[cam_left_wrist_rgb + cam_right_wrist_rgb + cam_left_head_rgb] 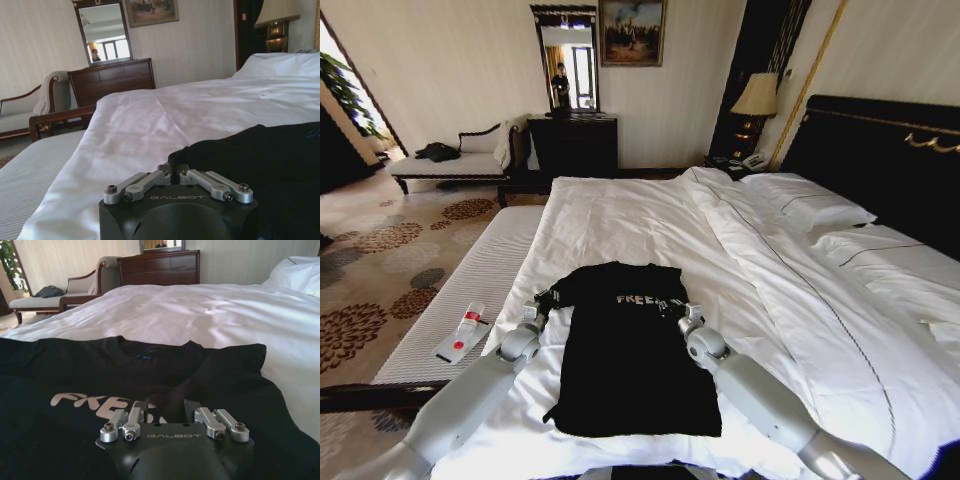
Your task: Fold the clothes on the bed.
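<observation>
Your left pincer (546, 300) pinches the T-shirt (625, 355) at its left sleeve; your right pincer (672, 308) is open beside the lettering.

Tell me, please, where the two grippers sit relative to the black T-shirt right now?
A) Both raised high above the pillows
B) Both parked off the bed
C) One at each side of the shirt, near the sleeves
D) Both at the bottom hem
C: in the head view the left gripper sits at the T-shirt's left sleeve and the right gripper at its right side by the lettering, down low on the bed.
</observation>
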Controlling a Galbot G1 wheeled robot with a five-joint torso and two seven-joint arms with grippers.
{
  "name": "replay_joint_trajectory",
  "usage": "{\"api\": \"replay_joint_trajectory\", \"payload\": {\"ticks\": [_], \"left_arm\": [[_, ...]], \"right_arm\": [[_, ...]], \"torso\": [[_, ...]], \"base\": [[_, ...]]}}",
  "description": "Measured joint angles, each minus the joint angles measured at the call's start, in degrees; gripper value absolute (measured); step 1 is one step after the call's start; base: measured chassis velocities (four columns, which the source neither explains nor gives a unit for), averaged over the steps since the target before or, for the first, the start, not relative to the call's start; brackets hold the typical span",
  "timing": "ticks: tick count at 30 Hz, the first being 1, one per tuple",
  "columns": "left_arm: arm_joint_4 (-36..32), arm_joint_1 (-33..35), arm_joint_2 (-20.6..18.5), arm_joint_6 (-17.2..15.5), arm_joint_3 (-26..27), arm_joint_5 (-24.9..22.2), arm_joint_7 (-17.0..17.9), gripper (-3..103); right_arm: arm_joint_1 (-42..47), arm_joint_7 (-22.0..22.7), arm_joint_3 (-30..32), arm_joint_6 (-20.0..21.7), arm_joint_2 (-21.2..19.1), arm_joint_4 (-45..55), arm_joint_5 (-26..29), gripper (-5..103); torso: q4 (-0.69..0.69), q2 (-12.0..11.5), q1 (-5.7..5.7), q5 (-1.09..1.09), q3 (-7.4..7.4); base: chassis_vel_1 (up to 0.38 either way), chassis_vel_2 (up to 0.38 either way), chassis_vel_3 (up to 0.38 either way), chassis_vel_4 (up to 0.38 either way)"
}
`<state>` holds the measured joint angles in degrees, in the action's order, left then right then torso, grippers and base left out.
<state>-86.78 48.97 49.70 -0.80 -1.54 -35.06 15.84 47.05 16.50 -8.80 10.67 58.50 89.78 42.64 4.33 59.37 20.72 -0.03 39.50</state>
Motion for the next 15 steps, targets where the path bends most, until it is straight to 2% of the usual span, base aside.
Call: {"api": "replay_joint_trajectory", "payload": {"ticks": [2,4,6,7,9,10,11,13,15], "left_arm": [[-0.3,0.2,0.0,0.0,0.1,0.0,0.1,2],[-0.5,0.4,-0.1,0.0,0.2,0.0,0.2,2],[-0.9,0.8,-0.3,-0.1,0.4,0.0,0.2,2],[-0.9,0.8,-0.3,-0.1,0.4,0.0,0.2,2],[-1.2,1.2,-0.5,-0.1,0.6,0.0,0.2,2],[-1.3,1.4,-0.5,-0.1,0.6,0.0,0.2,2],[-1.5,1.5,-0.5,-0.1,0.7,0.0,0.2,2],[-1.7,1.5,-0.5,-0.2,0.7,0.0,0.3,2],[-2.2,1.4,-0.6,-0.5,0.6,0.0,0.5,2]], "right_arm": [[0.3,0.1,-0.4,0.0,-0.3,0.5,-0.8,51],[0.5,0.0,-0.4,0.0,-0.6,0.9,-0.9,51],[1.2,-0.5,0.1,-0.3,-1.2,2.2,-1.1,62],[1.2,-0.5,0.1,-0.3,-1.2,2.2,-1.1,62],[2.2,-0.9,2.5,-1.1,-1.9,4.5,-1.7,73],[2.8,-0.9,3.9,-1.4,-2.1,5.3,-2.3,73],[3.9,-0.9,6.5,-1.9,-2.4,6.3,-3.3,84],[4.8,-0.9,8.6,-2.2,-2.7,6.9,-3.6,84],[6.5,-1.1,12.9,-2.6,-3.2,7.5,-3.8,94]], "torso": [[0.00,0.0,0.00,0.00,0.00],[0.00,0.0,0.00,0.00,0.00],[0.00,0.0,0.00,0.01,0.00],[0.00,0.0,0.00,0.01,0.00],[-0.01,0.0,0.00,0.00,0.00],[-0.02,0.0,0.00,0.01,0.00],[-0.02,0.0,0.00,0.00,0.00],[-0.02,0.0,0.00,0.00,0.00],[0.00,0.0,0.00,0.00,0.00]], "base": [[0.000,0.000,0.000,0.000],[0.000,0.000,0.000,0.000],[0.000,0.000,0.000,0.000],[0.000,0.000,0.000,0.000],[0.000,0.000,0.000,0.000],[0.000,0.000,0.000,0.000],[0.000,0.000,0.000,0.000],[0.000,0.000,0.000,0.000],[0.000,0.000,0.000,0.000]]}}
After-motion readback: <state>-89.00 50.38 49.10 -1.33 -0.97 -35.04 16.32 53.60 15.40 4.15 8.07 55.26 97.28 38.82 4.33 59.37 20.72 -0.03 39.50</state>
